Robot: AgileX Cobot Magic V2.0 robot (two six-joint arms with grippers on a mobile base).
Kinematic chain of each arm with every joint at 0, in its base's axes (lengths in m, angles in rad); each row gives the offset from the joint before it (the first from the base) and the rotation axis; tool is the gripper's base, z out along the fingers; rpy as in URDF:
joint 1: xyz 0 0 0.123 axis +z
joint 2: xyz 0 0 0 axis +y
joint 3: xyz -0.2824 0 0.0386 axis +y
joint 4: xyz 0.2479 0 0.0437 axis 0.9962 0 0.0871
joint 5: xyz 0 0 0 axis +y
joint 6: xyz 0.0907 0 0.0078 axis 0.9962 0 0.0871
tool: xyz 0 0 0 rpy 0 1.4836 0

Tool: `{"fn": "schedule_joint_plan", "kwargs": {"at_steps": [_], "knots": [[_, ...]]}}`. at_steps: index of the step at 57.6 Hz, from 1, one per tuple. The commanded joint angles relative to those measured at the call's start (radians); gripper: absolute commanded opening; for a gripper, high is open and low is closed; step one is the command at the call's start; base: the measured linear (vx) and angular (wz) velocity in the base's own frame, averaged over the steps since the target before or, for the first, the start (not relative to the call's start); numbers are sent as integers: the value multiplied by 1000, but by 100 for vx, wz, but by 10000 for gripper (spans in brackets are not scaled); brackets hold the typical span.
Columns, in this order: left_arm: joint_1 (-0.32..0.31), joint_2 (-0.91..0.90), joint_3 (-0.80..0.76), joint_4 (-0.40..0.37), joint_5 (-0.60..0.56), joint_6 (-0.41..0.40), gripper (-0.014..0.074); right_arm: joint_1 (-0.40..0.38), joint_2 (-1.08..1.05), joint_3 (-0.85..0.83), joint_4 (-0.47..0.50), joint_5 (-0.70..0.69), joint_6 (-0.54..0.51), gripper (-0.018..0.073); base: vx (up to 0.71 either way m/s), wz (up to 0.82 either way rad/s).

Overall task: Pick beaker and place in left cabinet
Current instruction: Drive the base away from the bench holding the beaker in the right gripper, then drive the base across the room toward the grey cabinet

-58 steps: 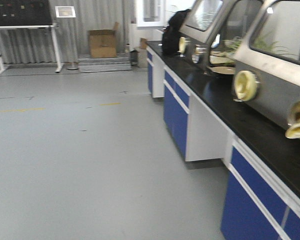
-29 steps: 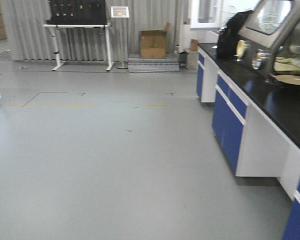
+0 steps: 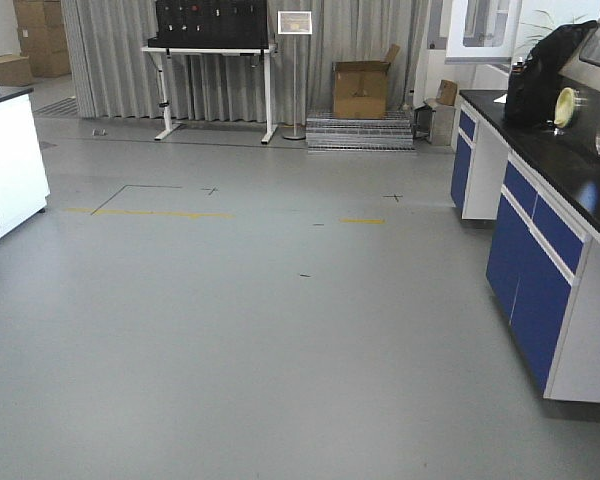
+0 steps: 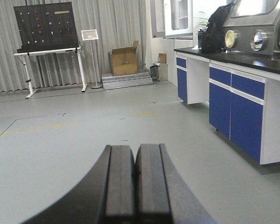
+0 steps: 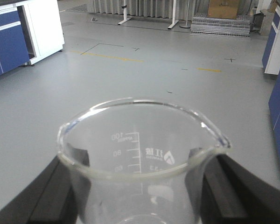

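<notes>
In the right wrist view the beaker (image 5: 142, 158), clear glass with a flared rim and white printed marks, stands upright and fills the lower middle. My right gripper (image 5: 141, 189) is shut on it, one black finger (image 5: 56, 191) on each side of the glass. In the left wrist view my left gripper (image 4: 136, 161) is shut with nothing between its pads, held above bare grey floor. A cabinet is in view at the left. Neither gripper shows in the front view.
A blue-fronted counter with a black top (image 3: 540, 250) runs along the right, with a black bag (image 3: 545, 70) on it. A white unit (image 3: 10, 150) stands at the left edge. At the back are a cardboard box (image 3: 360, 90) and a black board on a white stand (image 3: 212, 25).
The front view has swung left: the blue counter slid to the right edge, the back wall moved toward centre, and the white unit came into view at the left.
</notes>
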Motion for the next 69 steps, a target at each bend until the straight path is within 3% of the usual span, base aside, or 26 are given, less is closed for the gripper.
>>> {"fn": "schedule_joint_plan", "kwargs": {"at_steps": [1,69], "knots": [[-4,-19,16,-8,-84,-3,1,-4,3,-30,-40,-58,1,-4,44,-4],[-4,-19,16,-8,-84,-3,1,-4,3,-30,-40,-58,-1,-4,54,-3]]}}
